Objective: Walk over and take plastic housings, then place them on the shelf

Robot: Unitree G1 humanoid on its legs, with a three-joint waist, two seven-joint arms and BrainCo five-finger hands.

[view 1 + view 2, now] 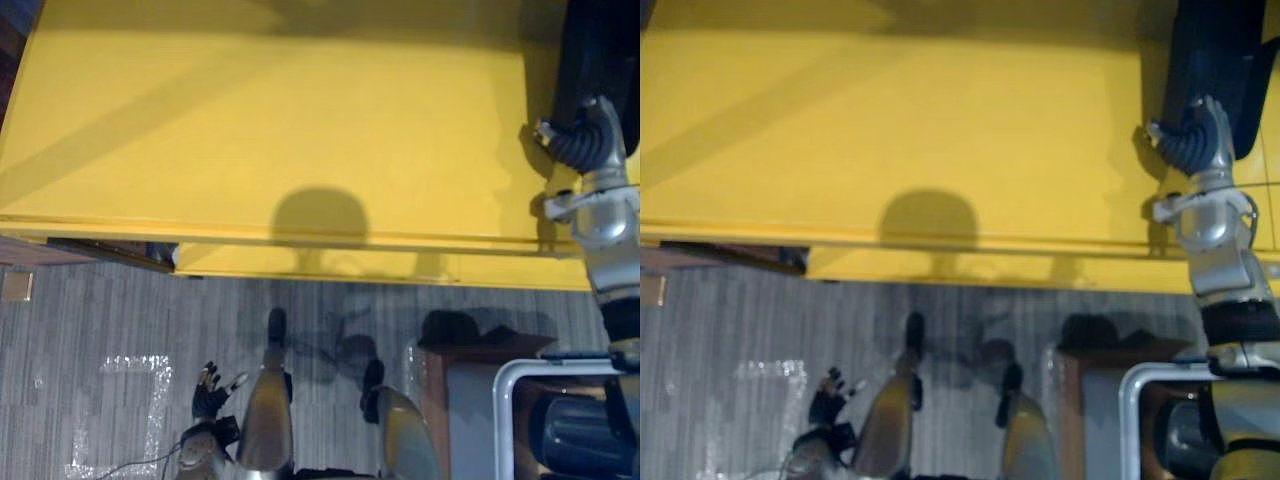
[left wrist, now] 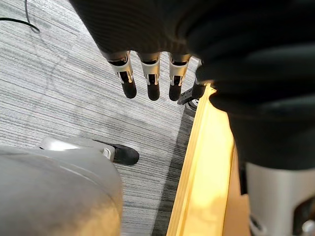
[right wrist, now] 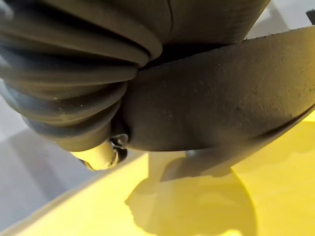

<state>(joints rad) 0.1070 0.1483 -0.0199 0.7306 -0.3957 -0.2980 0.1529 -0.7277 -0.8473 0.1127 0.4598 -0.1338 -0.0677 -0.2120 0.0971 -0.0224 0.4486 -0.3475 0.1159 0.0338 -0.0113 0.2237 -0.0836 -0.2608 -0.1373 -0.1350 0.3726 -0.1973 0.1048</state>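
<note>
A dark plastic housing (image 1: pixel 597 48) hangs just over the far right of the yellow shelf top (image 1: pixel 300 130). My right hand (image 1: pixel 588 138) reaches in from the right, shut on it. In the right wrist view the housing (image 3: pixel 221 98) lies against the hand's ribbed cover, its shadow falls on the yellow surface (image 3: pixel 275 196) below, and the thumb tip (image 3: pixel 101 158) curls at its edge. My left hand (image 1: pixel 210 392) hangs low by my side over the grey floor. Its fingers (image 2: pixel 150 78) are straight and hold nothing.
A grey-framed cart (image 1: pixel 515 385) with dark parts (image 1: pixel 575 435) inside stands at the lower right, with a brown box (image 1: pixel 450 375) beside it. The shelf's front edge (image 1: pixel 300 245) crosses the view, seen too as a yellow edge (image 2: pixel 204 167). Tape marks (image 1: pixel 130 400) lie on the floor.
</note>
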